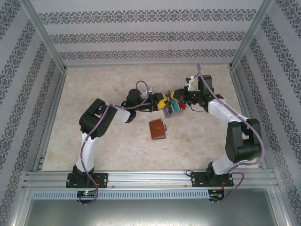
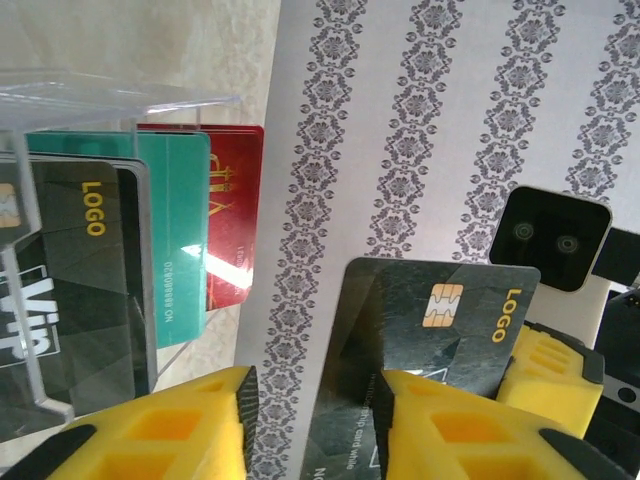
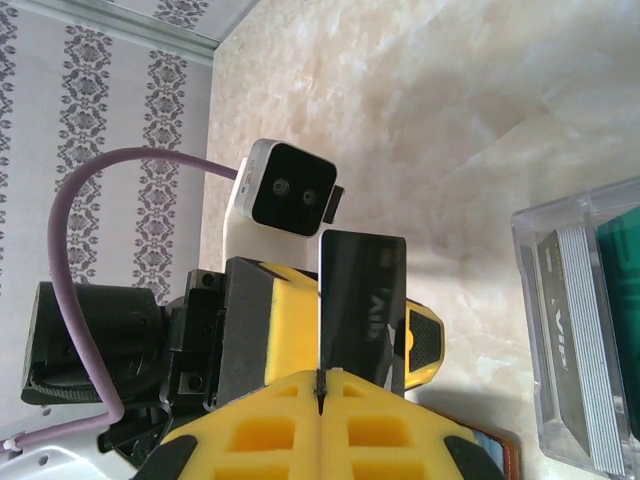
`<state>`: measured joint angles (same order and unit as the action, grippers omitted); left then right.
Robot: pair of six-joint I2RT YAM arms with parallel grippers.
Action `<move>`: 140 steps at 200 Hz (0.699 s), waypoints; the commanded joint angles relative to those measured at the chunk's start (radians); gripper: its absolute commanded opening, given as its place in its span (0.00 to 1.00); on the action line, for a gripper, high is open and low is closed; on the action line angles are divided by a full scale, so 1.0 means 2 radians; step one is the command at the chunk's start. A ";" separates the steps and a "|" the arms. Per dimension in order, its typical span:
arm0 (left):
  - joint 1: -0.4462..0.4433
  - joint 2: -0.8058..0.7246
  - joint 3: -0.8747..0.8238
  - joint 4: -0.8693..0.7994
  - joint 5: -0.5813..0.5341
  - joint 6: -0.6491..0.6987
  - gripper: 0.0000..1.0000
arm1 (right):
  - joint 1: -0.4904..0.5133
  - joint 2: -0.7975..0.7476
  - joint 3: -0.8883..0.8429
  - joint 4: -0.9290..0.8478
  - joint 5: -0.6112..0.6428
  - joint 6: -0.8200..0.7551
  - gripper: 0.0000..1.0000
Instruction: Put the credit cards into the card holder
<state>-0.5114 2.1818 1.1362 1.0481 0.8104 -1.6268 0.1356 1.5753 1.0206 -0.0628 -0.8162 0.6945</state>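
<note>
right gripper (image 3: 320, 388): jaws clenched on dark grey card (image 3: 362, 290) | left gripper (image 2: 315, 395): released, straddling it | likely handover: clamp left squarely before right lets go, then card holder (image 1: 157, 129)

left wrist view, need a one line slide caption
Open left gripper by a dark grey card, with a clear tray holding more credit cards alongside.
</note>
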 commanded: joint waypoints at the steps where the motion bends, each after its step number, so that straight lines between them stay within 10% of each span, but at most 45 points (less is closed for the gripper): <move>1: -0.005 -0.010 -0.006 0.026 -0.003 0.006 0.45 | 0.007 -0.004 -0.005 0.011 -0.004 0.012 0.00; 91: -0.006 0.029 0.034 0.064 0.004 -0.025 0.49 | 0.007 0.021 -0.013 0.030 0.001 0.022 0.00; 140: -0.005 0.020 0.028 0.062 0.001 -0.020 0.22 | 0.006 0.028 -0.014 0.029 0.005 0.021 0.00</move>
<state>-0.5102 2.2261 1.1820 1.1057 0.8051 -1.6733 0.1333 1.6165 1.0046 -0.0216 -0.7963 0.7322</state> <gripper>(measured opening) 0.276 0.038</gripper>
